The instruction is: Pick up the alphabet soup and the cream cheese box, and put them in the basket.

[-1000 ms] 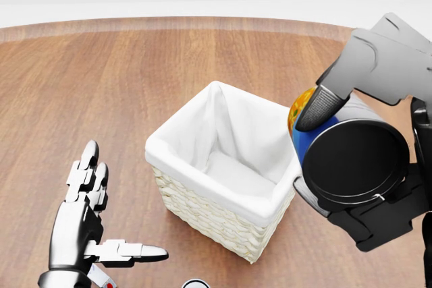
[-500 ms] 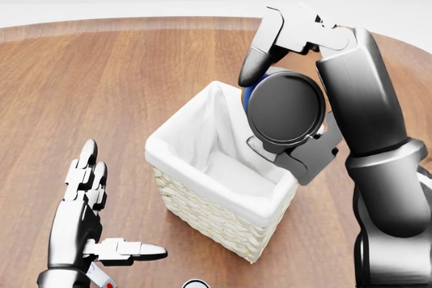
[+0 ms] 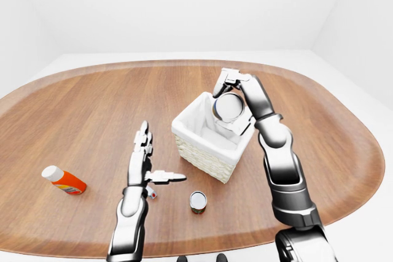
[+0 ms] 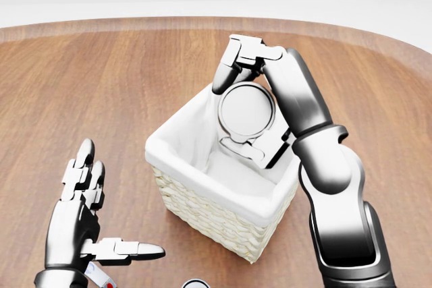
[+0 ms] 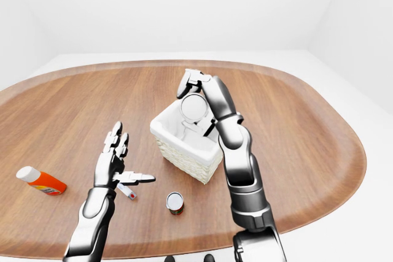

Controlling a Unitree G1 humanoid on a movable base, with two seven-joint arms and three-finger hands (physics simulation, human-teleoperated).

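The alphabet soup can [image 4: 248, 114] is held over the open top of the white-lined wicker basket [image 4: 202, 212], its round metal end facing the head view. My right hand [image 4: 237, 110] is shut on it, fingers over the top and thumb beneath. My left hand [image 4: 94, 224] hovers open above the table at the lower left of the basket, fingers spread, with nothing in it. A small white and red item [image 5: 128, 192] lies just under that hand; I cannot tell what it is. No cream cheese box is clearly visible.
A second small can [image 3: 198, 201] stands on the wooden table [image 3: 73, 115] below the basket. An orange bottle with a white cap [image 3: 64, 180] lies at the far left. The table's rounded edge runs close along the bottom of the eye views.
My right hand has carried the can from the right side leftward until it sits over the basket's opening, and the can's end now looks bright. The left hand has barely moved.
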